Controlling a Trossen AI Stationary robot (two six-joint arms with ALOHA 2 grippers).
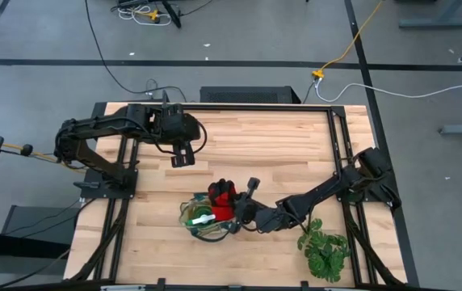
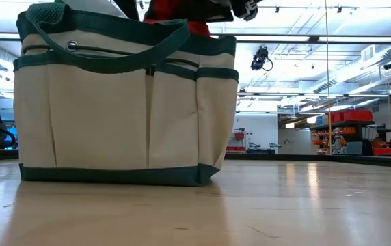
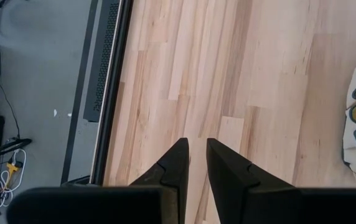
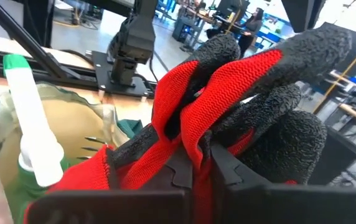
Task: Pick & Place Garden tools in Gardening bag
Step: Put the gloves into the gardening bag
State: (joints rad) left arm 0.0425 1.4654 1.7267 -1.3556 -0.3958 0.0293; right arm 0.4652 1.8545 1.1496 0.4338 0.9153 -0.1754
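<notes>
The cream gardening bag (image 1: 205, 222) with dark green trim stands near the table's front edge and fills the left of the low view (image 2: 120, 102). Inside it stands the green spray bottle with its white nozzle (image 4: 32, 137). The red glove with black coated fingers (image 4: 246, 87) hangs just above the bag's right rim (image 1: 223, 196), and my right gripper (image 4: 200, 165) is shut on it. My left gripper (image 3: 196, 155) waits high over the far left of the table, its fingers a narrow gap apart with nothing between them. The shears are out of view. My right gripper pinches a bunched fold of the glove's red knit (image 4: 193, 140) between its two fingers. The fingers come nearly level from the table's right side. The glove is lifted clear, and its black fingers (image 4: 302, 50) stick out past the fingertips beyond the bag's far rim.
A leafy green plant (image 1: 325, 250) lies at the near right corner, beside my right arm. The bag's green front handle droops down over its front. Bare wooden tabletop (image 1: 279, 145) stretches across the far half.
</notes>
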